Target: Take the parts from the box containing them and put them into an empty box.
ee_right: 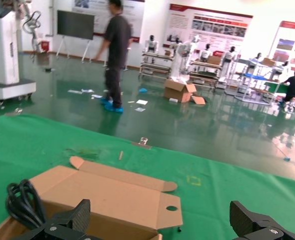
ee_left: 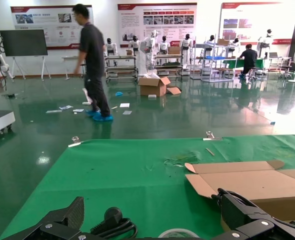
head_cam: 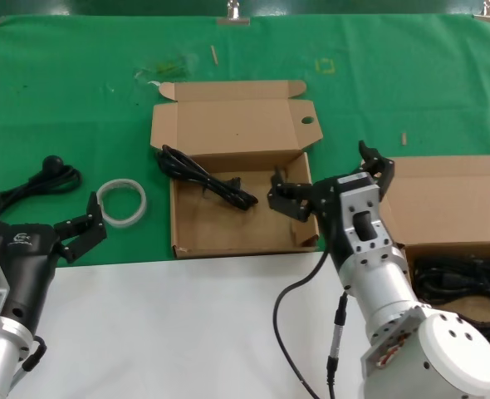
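Cables: one black cable (head_cam: 205,179) lies in the middle box (head_cam: 228,237), draped over its rim at 10 o'clock, so a transfer looks done. Left gripper (head_cam: 85,231) waits wide open at the counter's (head_cam: 187,332) 8 o'clock, near a white ring (head_cam: 122,201). Right gripper (head_cam: 328,184) hovers wide open over that box's 3 o'clock wall, holding nothing. Remaining cables (head_cam: 461,278) sit in the source box (head_cam: 444,208) at 4 o'clock; next it likely swings there to grasp one
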